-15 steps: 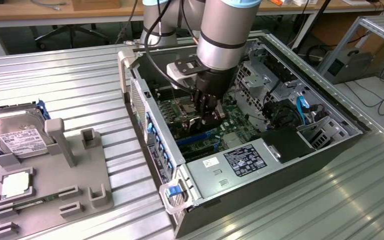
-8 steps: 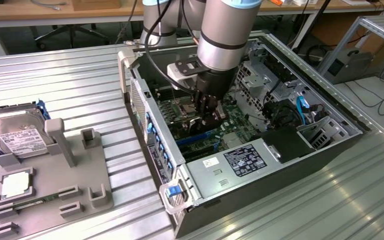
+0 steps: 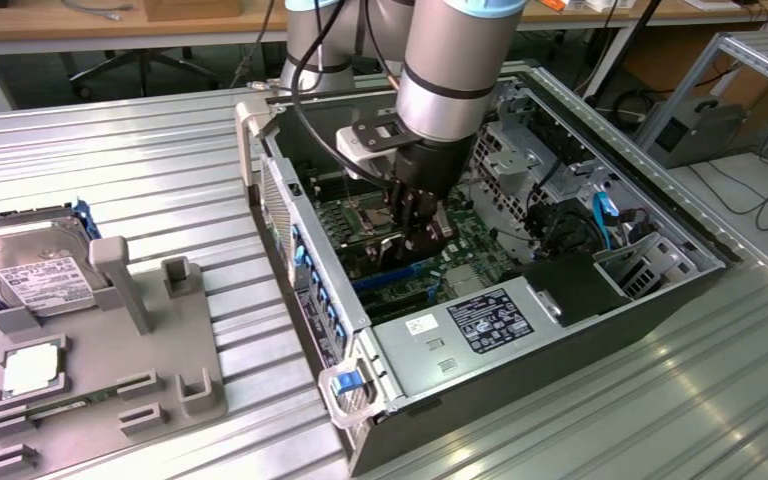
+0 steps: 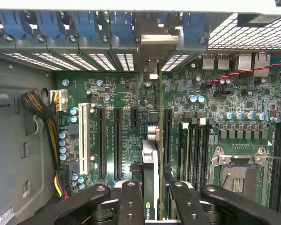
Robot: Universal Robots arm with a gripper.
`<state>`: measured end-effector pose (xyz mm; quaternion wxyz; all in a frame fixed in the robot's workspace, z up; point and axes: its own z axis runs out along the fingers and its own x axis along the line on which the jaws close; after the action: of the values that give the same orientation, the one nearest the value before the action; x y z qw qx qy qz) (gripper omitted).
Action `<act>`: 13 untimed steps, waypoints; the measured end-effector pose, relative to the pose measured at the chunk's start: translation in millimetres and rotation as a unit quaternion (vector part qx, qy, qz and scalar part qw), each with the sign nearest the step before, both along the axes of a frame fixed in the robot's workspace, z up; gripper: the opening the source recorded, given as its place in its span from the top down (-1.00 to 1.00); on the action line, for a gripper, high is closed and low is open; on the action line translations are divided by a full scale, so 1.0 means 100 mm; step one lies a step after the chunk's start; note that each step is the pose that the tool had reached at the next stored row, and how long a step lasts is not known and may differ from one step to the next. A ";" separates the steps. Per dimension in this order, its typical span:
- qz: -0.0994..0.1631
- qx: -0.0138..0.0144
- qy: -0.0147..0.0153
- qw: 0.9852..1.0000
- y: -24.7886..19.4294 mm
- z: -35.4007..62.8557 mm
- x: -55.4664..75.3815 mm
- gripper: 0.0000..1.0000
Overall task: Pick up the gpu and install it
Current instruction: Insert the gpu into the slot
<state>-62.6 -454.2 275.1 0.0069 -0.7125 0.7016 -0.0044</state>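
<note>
two fingers (image 4: 130, 202) grip gpu (image 4: 150, 161) over motherboard (image 4: 131, 91) (slots (image 4: 117, 143) alongside)

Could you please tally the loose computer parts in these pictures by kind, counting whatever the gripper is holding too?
gpu: 1, clamped edge-on in the gripper, inside the computer case
hard drive: 1, on the grey holder
square silver chip: 1, on the same holder
memory stick: 1, in the same holder's slots
Total: 4
</note>
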 end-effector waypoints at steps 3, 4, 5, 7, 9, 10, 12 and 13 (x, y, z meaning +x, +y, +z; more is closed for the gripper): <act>0.000 0.000 0.000 1.000 0.000 -0.002 0.00 0.47; 0.000 0.000 0.000 1.000 0.001 -0.011 0.00 0.47; 0.000 0.000 0.000 1.000 0.001 -0.018 0.00 0.47; 0.000 0.000 0.000 1.000 0.000 -0.034 0.00 0.47; 0.000 0.000 0.000 1.000 0.000 -0.047 0.00 0.47; -0.001 0.000 0.000 1.000 0.000 -0.052 0.00 0.47; -0.001 0.000 0.000 1.000 0.000 -0.057 0.00 0.47; -0.001 0.000 0.000 1.000 0.000 -0.057 0.00 0.47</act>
<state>-62.6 -454.2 269.4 0.0068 -0.7121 0.7021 -0.0044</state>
